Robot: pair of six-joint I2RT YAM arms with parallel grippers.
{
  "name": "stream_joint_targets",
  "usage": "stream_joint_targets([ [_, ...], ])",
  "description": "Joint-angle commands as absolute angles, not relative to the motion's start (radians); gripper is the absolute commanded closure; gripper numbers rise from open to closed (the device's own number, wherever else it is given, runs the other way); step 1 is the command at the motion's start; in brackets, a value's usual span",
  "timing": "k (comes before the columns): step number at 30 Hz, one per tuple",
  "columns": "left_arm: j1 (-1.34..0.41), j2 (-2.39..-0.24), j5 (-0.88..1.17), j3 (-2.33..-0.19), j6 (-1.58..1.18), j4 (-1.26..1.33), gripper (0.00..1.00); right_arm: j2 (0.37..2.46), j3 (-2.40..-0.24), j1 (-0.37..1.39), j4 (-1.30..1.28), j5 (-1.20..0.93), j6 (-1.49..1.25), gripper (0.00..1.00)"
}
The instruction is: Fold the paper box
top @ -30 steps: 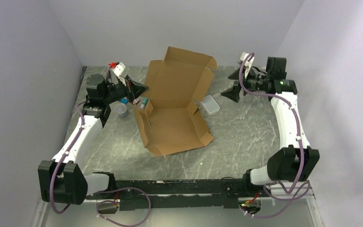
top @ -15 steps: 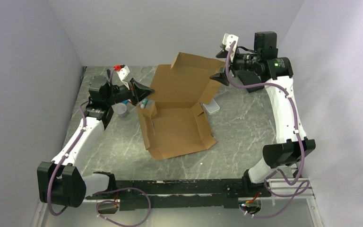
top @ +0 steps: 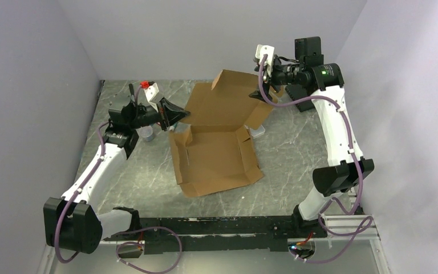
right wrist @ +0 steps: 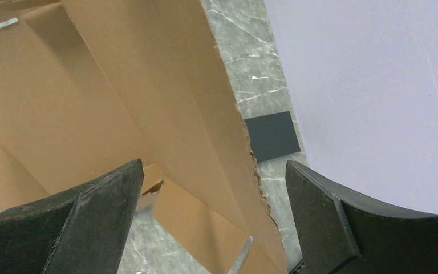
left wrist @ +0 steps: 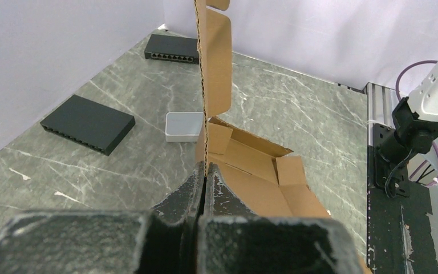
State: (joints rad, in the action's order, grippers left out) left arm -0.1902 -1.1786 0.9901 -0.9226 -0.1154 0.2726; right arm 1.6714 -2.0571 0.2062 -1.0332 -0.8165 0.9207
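While its base lies flat on the middle of the table (top: 302,154), the box (top: 217,162) has its lid raised steeply at the far side, with the side flaps loose and partly up. The left gripper (top: 181,115) reaches in from the left and pinches the lid's left edge. Its fingers (left wrist: 191,185) are pressed together on the cardboard, whose corrugated edge rises straight up from between them in the wrist view. The right gripper (top: 260,91) hovers high at the lid's far right corner with its fingers (right wrist: 100,211) spread wide. The lid's ragged edge runs between them; whether it touches either I cannot tell. A white case (left wrist: 185,126) sits just beside the box's right flap. A black slab (left wrist: 88,124) lies near the wall, and a second slab (left wrist: 171,55) lies farther along it, well apart.
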Motion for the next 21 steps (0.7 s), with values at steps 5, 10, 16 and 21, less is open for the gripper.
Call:
stream_joint_targets([
  [5,-0.208,-1.154,1.046,-0.920,-0.088,0.331,1.00,1.690,-2.114,0.218,-1.070,-0.800,1.001,0.01],
  [10,-0.210,-1.157,1.053,-0.915,-0.097,0.346,1.00,1.698,-2.104,0.231,-1.115,-0.858,1.052,0.03],
  [16,-0.212,-1.155,1.051,-0.911,-0.113,0.365,1.00,1.699,-2.065,0.267,-1.126,-0.848,1.086,0.11],
  [21,-0.213,-1.154,1.047,-0.911,-0.119,0.368,1.00,1.693,-2.074,0.271,-1.120,-0.823,1.096,0.25],
])
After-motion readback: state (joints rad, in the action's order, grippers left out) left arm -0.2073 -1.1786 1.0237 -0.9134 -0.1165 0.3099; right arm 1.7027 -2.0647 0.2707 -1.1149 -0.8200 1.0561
